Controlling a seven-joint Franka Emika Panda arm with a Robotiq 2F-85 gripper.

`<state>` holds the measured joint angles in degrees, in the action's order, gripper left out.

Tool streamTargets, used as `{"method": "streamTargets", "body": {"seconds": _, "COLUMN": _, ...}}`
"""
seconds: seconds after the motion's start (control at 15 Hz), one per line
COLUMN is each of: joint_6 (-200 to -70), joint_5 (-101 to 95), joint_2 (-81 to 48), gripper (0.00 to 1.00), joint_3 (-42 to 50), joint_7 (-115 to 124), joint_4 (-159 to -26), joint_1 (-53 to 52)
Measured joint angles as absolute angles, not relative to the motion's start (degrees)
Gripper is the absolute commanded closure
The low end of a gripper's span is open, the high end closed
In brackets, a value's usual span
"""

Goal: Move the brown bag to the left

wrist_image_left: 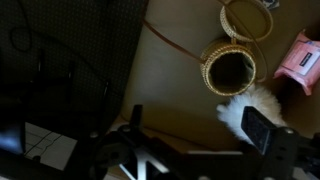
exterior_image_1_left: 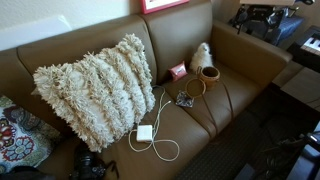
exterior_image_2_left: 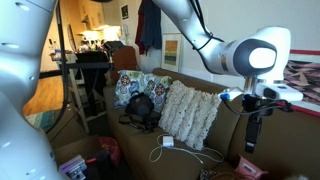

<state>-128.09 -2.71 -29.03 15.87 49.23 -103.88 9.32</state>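
The brown bag (wrist_image_left: 230, 68) stood at the upper right of the wrist view, its mouth too dark to read. Below it, the end effector (wrist_image_left: 198, 128) hung wide open, gripping nothing.

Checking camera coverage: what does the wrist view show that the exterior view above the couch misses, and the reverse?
Wrist view, and also the exterior view above the couch: the open claw. Exterior view only: the shaggy pillow. Both: the bag, the pink box and the white plush, close together on the couch.
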Motion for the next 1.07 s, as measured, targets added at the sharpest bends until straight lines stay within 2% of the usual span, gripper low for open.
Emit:
{"method": "streamTargets", "body": {"seconds": 0.8, "joint_6": -126.39, "joint_5": -2.66, "joint_2": -43.22, "gripper": 0.0, "joint_3": 15.85, "joint_7": 49.3, "joint_4": -89.69, "joint_1": 8.62}}
{"method": "streamTargets", "body": {"seconds": 1.07, "joint_6": -125.51, "joint_5": -2.64, "joint_2": -51.71, "gripper": 0.0, "joint_3": 15.88, "joint_7": 50.96, "joint_4": -84.81, "joint_1": 8.56}}
